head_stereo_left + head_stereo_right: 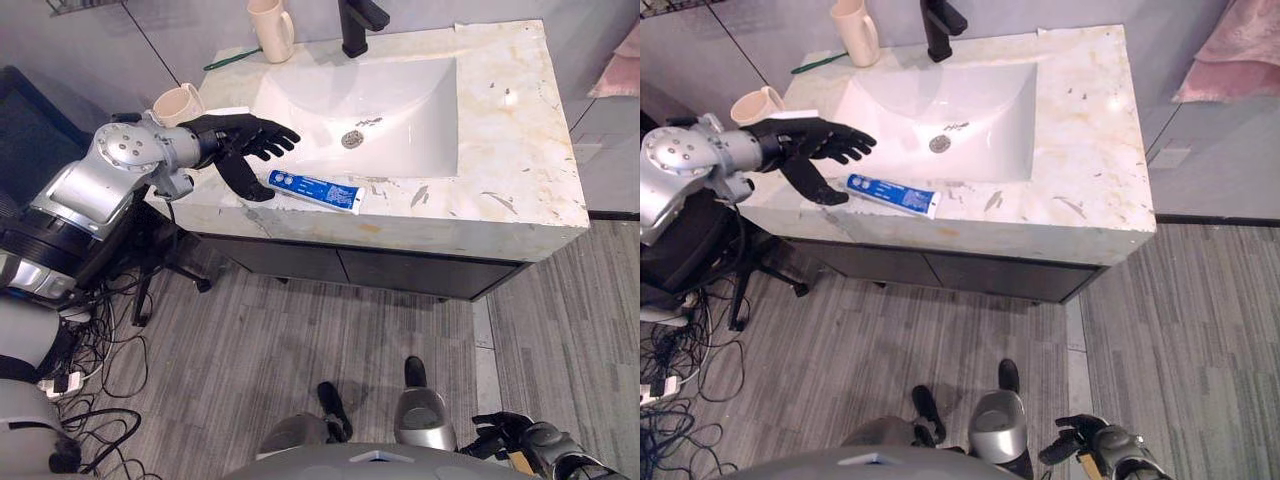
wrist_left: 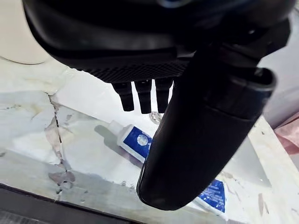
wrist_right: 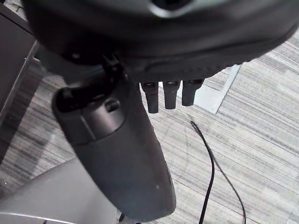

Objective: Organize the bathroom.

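A marble-patterned vanity top with a white sink set in it stands over a dark cabinet on a grey plank floor. Taking the sink drain as the clock centre in the left eye view, a black tap stands at 12 o'clock, an upright cream mug at about 11, a green toothbrush lies flat just beyond it, and a second cream mug stands upright at 9, at the counter's edge. A blue and white toothpaste tube lies flat on the counter's front strip at about 7, cap end toward the left hand.

The left hand hovers over the counter between the second mug and the tube, fingers spread wide and straight, thumb pointing down just beside the tube's cap end; it holds nothing. The right hand hangs low by the floor at 5 o'clock, fingers relaxed and empty.

The step in hand looks like reaching for the tube. The next move calls for lowering the hand, bringing thumb and fingers to either side of the tube, and closing before lifting; being flat and thin, it may slide along the smooth top rather than come up
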### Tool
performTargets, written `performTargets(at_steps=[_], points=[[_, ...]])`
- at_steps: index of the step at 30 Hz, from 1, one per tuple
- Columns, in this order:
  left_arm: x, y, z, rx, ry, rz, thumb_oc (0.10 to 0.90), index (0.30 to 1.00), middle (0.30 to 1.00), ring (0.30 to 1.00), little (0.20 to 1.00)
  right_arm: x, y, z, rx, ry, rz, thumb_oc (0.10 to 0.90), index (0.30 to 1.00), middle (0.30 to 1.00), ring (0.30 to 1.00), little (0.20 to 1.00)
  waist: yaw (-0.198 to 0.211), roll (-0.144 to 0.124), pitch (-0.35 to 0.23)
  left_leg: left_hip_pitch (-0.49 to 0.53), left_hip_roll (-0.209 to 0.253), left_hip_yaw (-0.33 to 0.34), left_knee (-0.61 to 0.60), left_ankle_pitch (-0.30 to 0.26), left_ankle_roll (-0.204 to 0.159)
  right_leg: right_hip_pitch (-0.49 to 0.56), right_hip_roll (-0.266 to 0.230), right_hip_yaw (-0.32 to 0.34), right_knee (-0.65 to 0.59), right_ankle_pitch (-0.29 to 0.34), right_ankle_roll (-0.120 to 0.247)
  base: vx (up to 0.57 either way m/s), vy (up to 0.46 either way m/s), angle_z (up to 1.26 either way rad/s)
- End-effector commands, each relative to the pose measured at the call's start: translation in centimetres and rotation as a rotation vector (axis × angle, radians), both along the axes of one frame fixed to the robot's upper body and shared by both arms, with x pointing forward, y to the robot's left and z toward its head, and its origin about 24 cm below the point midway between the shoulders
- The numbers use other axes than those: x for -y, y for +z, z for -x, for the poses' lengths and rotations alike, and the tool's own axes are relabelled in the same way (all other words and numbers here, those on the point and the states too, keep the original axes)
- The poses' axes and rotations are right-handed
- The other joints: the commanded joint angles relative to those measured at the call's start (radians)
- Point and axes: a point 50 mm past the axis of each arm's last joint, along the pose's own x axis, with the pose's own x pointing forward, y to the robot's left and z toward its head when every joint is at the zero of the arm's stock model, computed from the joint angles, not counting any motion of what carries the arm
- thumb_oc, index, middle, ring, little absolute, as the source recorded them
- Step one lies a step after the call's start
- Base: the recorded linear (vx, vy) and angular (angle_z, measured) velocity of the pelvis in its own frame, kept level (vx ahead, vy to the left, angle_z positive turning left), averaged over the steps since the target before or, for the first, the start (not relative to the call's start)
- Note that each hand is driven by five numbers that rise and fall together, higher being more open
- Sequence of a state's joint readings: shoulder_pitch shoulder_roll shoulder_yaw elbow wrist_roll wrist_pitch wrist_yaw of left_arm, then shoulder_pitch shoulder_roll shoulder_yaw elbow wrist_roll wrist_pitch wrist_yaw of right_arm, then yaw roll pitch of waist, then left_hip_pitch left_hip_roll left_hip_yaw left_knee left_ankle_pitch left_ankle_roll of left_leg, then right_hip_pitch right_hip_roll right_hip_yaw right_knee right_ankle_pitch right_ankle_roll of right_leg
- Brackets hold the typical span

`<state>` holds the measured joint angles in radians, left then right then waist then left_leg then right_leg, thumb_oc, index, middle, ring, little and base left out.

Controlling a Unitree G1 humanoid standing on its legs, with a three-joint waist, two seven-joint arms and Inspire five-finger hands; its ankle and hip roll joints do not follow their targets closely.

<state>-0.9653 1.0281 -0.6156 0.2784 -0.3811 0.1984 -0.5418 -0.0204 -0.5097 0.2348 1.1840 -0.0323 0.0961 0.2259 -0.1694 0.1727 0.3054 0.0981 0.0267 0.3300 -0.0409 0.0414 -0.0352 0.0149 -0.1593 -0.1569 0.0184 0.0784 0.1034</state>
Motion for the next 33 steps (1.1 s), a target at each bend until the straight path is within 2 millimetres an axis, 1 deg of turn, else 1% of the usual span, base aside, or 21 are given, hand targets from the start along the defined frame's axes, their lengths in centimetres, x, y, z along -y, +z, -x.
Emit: performTargets(at_steps=[1, 9, 17, 21, 27, 33], points=[[-2.1, 5.1, 0.4, 0.199, 0.066, 0.022, 0.8, 0.9, 0.9, 0.9, 0.9, 2.8, 0.9, 2.7, -0.087, 0.001, 0.088, 0.8, 0.9, 0.9, 0.9, 0.9, 0.0, -0.018, -0.035, -0.037, 0.027, 0.0, 0.167, -0.096, -0.027, -0.074, -0.06, 0.048, 0.104, -0.073, 0.082, 0.0, 0.0, 0.0], [-1.8, 4.9, 0.4, 0.219, 0.07, 0.06, 0.8, 0.9, 0.9, 0.9, 0.9, 3.8, 1.6, 2.3, -0.069, 0.015, 0.12, 0.8, 0.9, 0.9, 0.9, 0.9, -0.012, 0.001, -0.019, -0.046, 0.024, -0.001, 0.179, -0.096, -0.03, -0.088, -0.066, 0.055, 0.126, -0.083, 0.079, 0.0, 0.019, -0.05], [-1.6, 5.3, 0.6, 0.254, 0.064, 0.063, 0.8, 0.9, 0.9, 0.9, 0.9, 4.3, 1.9, 2.5, -0.067, 0.007, 0.135, 0.8, 0.9, 0.9, 0.9, 0.9, -0.014, 0.004, -0.006, -0.053, 0.026, -0.007, 0.174, -0.088, -0.032, -0.098, -0.065, 0.057, 0.131, -0.085, 0.077, 0.0, 0.002, 0.0], [-1.4, 6.4, 0.9, 0.33, 0.072, 0.051, 0.8, 0.9, 0.9, 0.9, 0.9, 4.5, 2.1, 2.2, -0.05, 0.011, 0.137, 0.8, 0.9, 0.9, 0.9, 0.9, -0.014, 0.0, 0.016, -0.072, 0.032, -0.003, 0.174, -0.082, -0.034, -0.119, -0.068, 0.057, 0.138, -0.086, 0.076, -0.03, -0.008, 0.0], [-1.1, 8.7, 0.8, 0.426, 0.1, 0.009, 0.8, 0.9, 0.9, 0.9, 0.9, 4.2, 2.4, 0.5, 0.002, 0.025, 0.123, 0.8, 0.9, 0.9, 0.9, 0.9, -0.012, -0.012, 0.053, -0.131, 0.049, -0.002, 0.202, -0.074, -0.037, -0.179, -0.069, 0.061, 0.163, -0.08, 0.071, -0.09, -0.038, 0.03], [-1.0, 9.7, 0.8, 0.452, 0.108, -0.014, 0.8, 0.9, 0.9, 0.9, 0.9, 4.0, 2.4, -0.2, 0.021, 0.034, 0.117, 0.8, 0.9, 0.9, 0.9, 0.9, -0.011, -0.017, 0.066, -0.15, 0.056, -0.003, 0.217, -0.072, -0.039, -0.196, -0.07, 0.06, 0.174, -0.079, 0.07, -0.02, -0.022, 0.03]])
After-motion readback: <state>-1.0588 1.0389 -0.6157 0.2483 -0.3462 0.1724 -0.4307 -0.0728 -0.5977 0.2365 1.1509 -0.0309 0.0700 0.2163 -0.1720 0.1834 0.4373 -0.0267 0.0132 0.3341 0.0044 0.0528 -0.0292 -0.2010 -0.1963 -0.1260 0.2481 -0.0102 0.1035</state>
